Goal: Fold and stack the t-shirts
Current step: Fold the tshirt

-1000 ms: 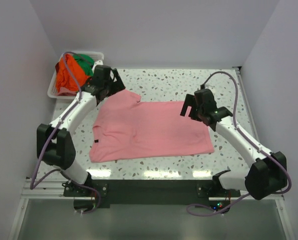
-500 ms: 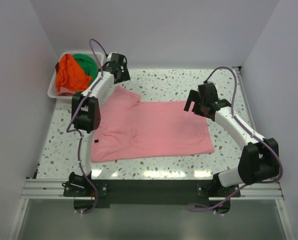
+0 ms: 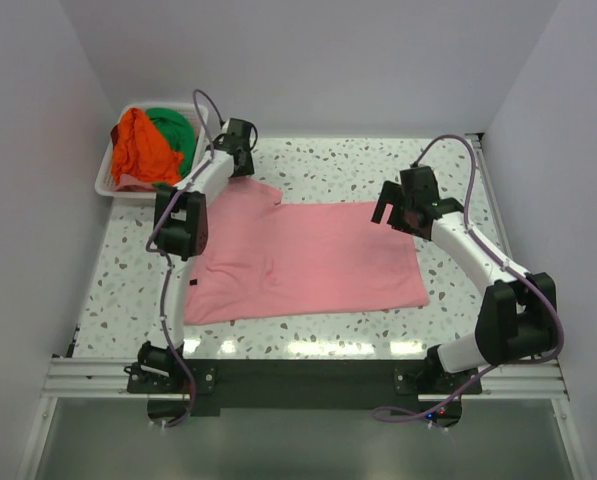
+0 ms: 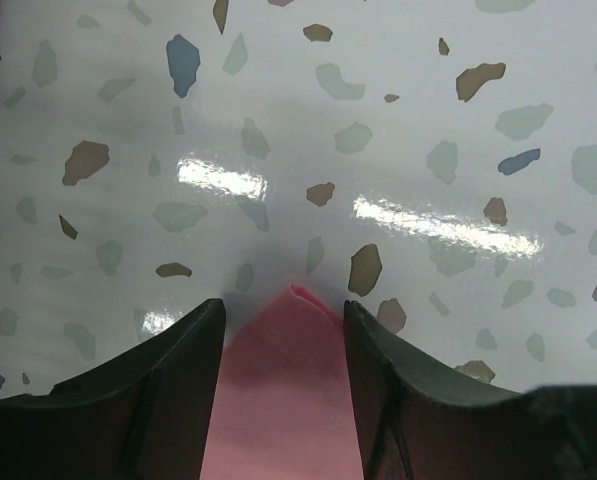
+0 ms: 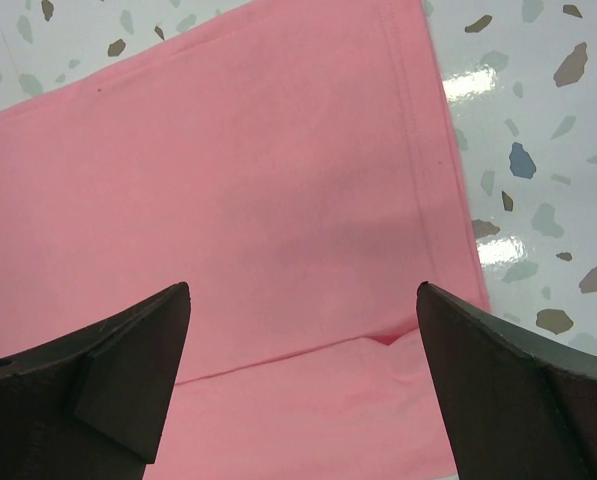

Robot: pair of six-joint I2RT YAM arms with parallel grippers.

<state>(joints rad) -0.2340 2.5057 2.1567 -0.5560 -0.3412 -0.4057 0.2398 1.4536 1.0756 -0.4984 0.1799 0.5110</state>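
1. Far left: the white slotted basket [image 3: 106, 185] holds the orange t-shirt [image 3: 138, 150] and the green t-shirt [image 3: 173, 127], both bunched and unfolded.

2. My left fingers [image 4: 168, 370] are at the far-left corner of the pink t-shirt [image 3: 308, 265]. They stand apart, one on each side of the sleeve tip [image 4: 290, 370], and are not clamped on it. The tip lies flat on the speckled surface [image 3: 378, 165].

3. The pink t-shirt is spread flat across the middle of the surface, neck end to the left, hem to the right.

4. My right fingers [image 5: 118, 370] are spread wide above the far-right part of the shirt, near the stitched hem. They hold nothing.

Handling, as I judge it:
- The cloth is thin cotton: light, limp, with no stiffness of its own. Any part I do not support will sag and crease.
- The surface is glossy, so the shirt should slide easily when I drag it. A one-sided pull would skew it.
- Take hold at the edges: the sleeve tip on the left, the hem corner on the right. Pinch low so that both layers are caught.
- Nothing here is fragile, so a firm pinch is safe.
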